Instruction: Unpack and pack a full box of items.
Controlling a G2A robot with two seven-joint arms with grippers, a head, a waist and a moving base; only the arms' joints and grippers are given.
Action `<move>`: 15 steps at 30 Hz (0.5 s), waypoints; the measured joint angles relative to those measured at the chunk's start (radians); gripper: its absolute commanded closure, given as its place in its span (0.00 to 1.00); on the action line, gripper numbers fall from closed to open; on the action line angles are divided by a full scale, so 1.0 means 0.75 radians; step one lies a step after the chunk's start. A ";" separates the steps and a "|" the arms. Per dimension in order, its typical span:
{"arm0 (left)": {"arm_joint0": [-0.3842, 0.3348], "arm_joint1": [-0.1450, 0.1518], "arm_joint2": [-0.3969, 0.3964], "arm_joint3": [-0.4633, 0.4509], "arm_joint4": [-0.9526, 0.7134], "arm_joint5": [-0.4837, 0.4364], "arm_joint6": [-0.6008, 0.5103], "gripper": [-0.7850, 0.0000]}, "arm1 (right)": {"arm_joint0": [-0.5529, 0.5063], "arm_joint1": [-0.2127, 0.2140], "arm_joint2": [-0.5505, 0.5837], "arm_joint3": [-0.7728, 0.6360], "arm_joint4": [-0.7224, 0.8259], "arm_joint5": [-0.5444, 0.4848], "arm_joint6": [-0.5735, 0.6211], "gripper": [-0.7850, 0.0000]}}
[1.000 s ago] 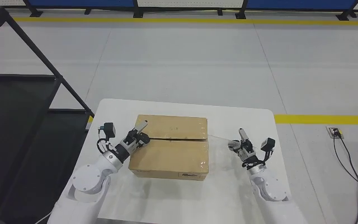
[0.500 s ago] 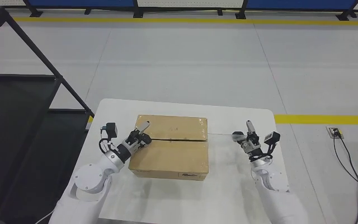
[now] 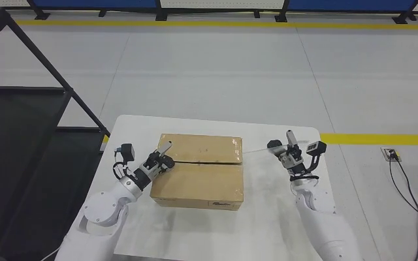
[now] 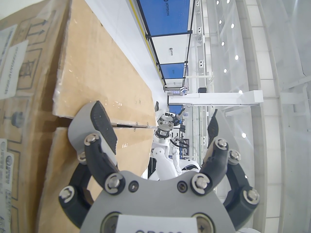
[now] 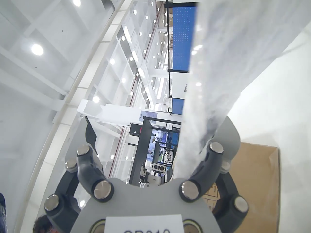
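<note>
A closed brown cardboard box [image 3: 199,169] lies in the middle of the white table [image 3: 274,215], its two top flaps meeting at a seam. My left gripper [image 3: 163,153] is open at the box's left end; in the left wrist view [image 4: 155,112] one pad [image 4: 103,122] rests on the box top [image 4: 97,73] by the seam. My right gripper [image 3: 282,145] hangs off the box's right end, open [image 5: 158,127]. A strip of clear tape [image 5: 218,49] clings to one of its fingers and stretches thinly [image 3: 258,151] back to the box's right end [image 5: 257,170].
A black metal frame [image 3: 46,72] stands beside the table's left side. Bare tabletop lies to the right of the box and in front of it. The left wrist view shows the other arm's gripper [image 4: 167,122] beyond the box's far end.
My right gripper has moved up and turned, drawing the tape strip out from the box's right end. The left gripper and the box stay put.
</note>
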State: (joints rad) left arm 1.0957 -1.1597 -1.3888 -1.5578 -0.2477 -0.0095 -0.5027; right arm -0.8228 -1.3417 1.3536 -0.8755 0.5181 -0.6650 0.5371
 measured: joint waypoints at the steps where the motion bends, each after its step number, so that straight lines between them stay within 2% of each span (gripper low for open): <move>1: 0.001 0.000 -0.002 -0.001 -0.002 0.000 0.000 0.00 | -0.005 -0.001 -0.002 -0.013 0.002 -0.009 0.007 0.00; 7: 0.003 0.000 -0.004 -0.004 -0.009 -0.002 -0.004 0.00 | -0.056 0.000 -0.003 -0.112 -0.008 -0.073 0.039 0.00; 15: -0.011 -0.008 0.043 -0.032 -0.005 0.004 -0.007 0.00 | -0.130 0.004 0.006 -0.247 -0.103 -0.076 -0.045 0.00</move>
State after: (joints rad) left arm 1.0874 -1.1655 -1.3568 -1.5816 -0.2512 -0.0067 -0.5078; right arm -0.9206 -1.3384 1.3578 -1.0606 0.4412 -0.7222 0.5033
